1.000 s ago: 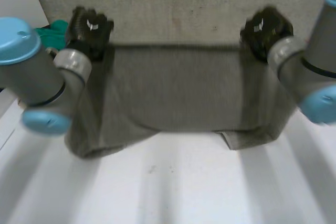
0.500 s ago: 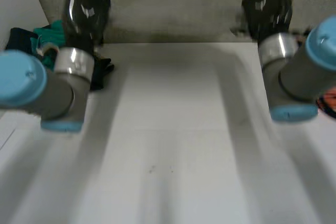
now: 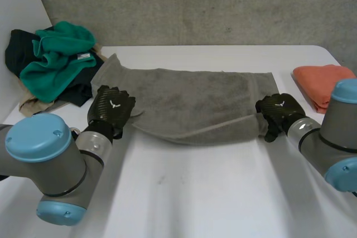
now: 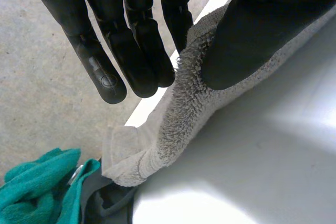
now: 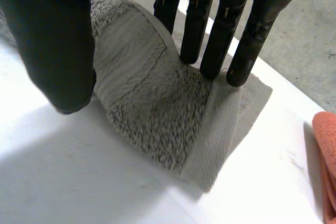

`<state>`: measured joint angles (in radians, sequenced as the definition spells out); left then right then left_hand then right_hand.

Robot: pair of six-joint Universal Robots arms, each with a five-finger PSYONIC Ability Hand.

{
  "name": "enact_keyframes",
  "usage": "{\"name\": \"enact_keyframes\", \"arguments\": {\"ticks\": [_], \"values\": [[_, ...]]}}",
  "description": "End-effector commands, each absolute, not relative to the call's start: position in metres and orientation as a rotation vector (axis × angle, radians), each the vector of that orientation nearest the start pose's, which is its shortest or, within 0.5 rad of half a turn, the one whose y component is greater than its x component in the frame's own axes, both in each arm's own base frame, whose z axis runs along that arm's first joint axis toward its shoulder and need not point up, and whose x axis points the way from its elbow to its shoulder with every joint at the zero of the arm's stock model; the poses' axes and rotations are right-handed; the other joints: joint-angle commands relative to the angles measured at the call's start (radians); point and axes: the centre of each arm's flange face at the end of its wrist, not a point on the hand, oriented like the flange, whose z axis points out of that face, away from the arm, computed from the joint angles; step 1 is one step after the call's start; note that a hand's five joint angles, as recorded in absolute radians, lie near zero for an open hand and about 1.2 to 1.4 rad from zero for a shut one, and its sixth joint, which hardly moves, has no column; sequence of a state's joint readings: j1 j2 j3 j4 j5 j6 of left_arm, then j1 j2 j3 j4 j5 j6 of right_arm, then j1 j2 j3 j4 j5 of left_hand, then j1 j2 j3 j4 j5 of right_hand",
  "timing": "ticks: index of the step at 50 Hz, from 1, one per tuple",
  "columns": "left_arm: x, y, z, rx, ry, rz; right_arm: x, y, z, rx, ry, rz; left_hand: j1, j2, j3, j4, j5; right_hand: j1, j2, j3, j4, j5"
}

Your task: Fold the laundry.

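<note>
Hands pinch the near corners of the grey towel (image 3: pixel 189 101), thumb against straight fingers: left hand (image 3: pixel 111 108) at the left corner, right hand (image 3: pixel 279 111) at the right. The towel lies spread out across the middle of the table (image 3: pixel 195 193). No fold is laid yet; next comes pulling the near edge and corners flat. Farther off, a clothes heap (image 3: pixel 53 62) fills the far left corner and an orange cloth (image 3: pixel 321 82) lies at the right edge.

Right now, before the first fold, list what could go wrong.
The grey towel lies skewed, its far-left corner by the clothes pile; folding may snag that pile. The left robot hand and right robot hand pinch only thin edge strips, which could slip out.
</note>
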<state>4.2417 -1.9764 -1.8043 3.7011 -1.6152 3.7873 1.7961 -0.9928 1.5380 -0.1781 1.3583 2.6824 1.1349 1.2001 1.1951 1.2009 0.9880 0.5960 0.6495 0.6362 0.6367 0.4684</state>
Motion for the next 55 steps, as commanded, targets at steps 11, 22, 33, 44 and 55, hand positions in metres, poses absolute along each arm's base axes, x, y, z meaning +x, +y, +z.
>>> {"name": "enact_keyframes", "arguments": {"ticks": [11, 22, 33, 44, 55], "values": [[-0.27, -0.262, 0.155, 1.112, 1.895, -2.018, 0.21, -0.348, 0.124, -1.415, 2.345, -1.799, 0.261, 0.196, 0.201, 0.195, 0.234, 0.364, 0.31, 0.324, 0.323, 0.317], [-0.268, -0.251, 0.149, 1.154, 1.942, -1.958, 0.198, -0.35, 0.13, -1.447, 2.377, -1.808, 0.261, 0.196, 0.201, 0.195, 0.234, 0.8, 0.747, 0.76, 0.76, 0.753], [-0.254, -0.208, 0.15, 1.312, 2.134, -1.678, 0.183, -0.313, 0.132, -1.435, 2.427, -1.666, -0.559, -0.624, -0.619, -0.625, -0.586, 0.8, 0.747, 0.76, 0.76, 0.753], [-0.243, -0.241, 0.219, 1.157, 1.991, -1.881, 0.159, -0.319, 0.131, -1.372, 2.482, -1.67, -0.772, -0.837, -0.832, -0.838, -0.799, 0.8, 0.747, 0.76, 0.76, 0.753], [-0.256, -0.303, 0.202, 1.56, 1.874, -2.012, 0.159, -0.313, 0.127, -1.373, 2.493, -1.637, -0.754, -0.819, -0.814, -0.82, -0.782, 0.8, 0.747, 0.76, 0.76, 0.753]]}}
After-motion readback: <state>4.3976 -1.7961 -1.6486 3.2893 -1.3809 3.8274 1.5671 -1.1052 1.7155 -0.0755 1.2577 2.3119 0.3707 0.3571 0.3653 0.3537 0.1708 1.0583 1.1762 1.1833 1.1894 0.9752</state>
